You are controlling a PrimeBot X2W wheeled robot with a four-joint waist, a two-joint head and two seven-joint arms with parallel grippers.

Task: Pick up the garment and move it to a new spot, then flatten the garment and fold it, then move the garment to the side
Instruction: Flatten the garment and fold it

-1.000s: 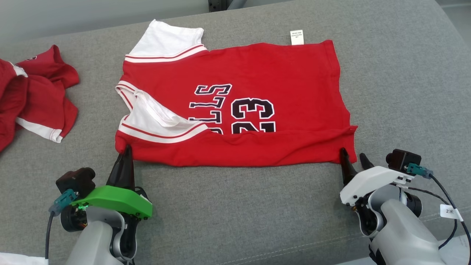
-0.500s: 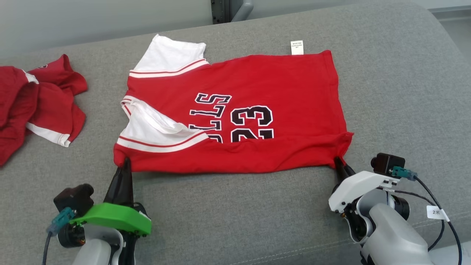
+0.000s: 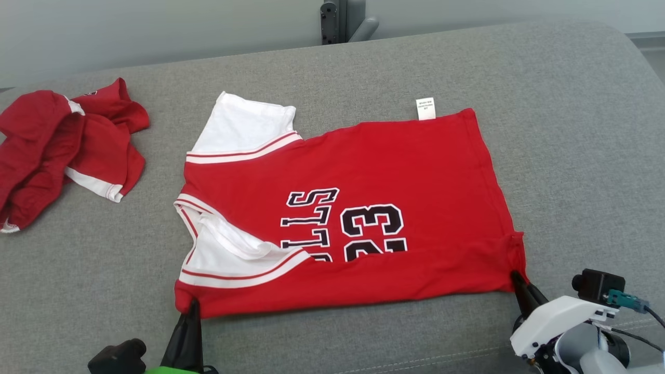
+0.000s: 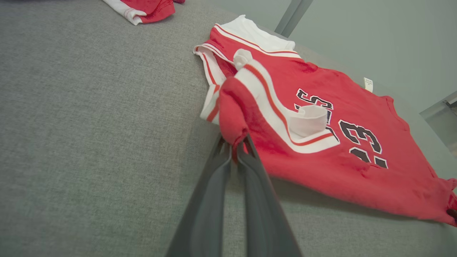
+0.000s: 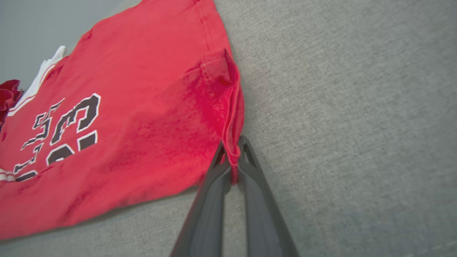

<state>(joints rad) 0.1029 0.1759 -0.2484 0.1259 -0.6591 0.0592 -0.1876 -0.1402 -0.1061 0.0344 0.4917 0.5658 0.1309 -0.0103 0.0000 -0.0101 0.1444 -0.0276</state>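
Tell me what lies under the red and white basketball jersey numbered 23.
The red jersey lies on the grey fabric cushion, visible all around it. Its folded near edge covers the lower part of the black number. Anything else beneath is hidden.

A grey fabric sofa (image 3: 571, 145) spans the head view, its weave coarse, with a stitched seam (image 3: 441, 356) running near its front edge at lower right. At its far left lies a crumpled red heap of cloth (image 3: 62, 145) with white trim, one white-edged hem turned toward the middle. Beyond the sofa's far edge a dark metal post (image 3: 335, 21) stands against a pale grey-green backdrop (image 3: 156, 31).
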